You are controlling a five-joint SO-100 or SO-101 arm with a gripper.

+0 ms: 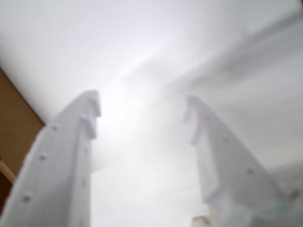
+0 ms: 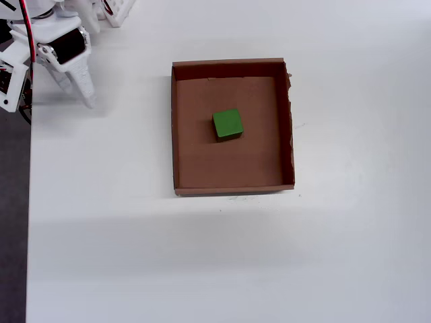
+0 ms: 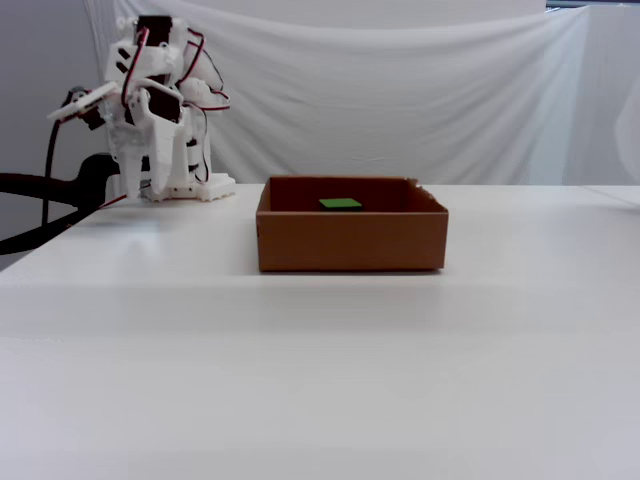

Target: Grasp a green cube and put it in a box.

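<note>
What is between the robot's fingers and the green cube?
In the overhead view, only bare white table and the near wall of the box lie between the gripper and the green cube.

green cube (image 2: 227,124) inside box (image 2: 233,67), pincer (image 2: 75,92) well apart, upper left

A plain white table (image 2: 202,269) with a smooth matte top fills most of the overhead view. A shallow rectangular brown cardboard box (image 2: 176,128) with low walls rests directly on it. The white arm's base (image 3: 190,188) stands at a far corner.
</note>
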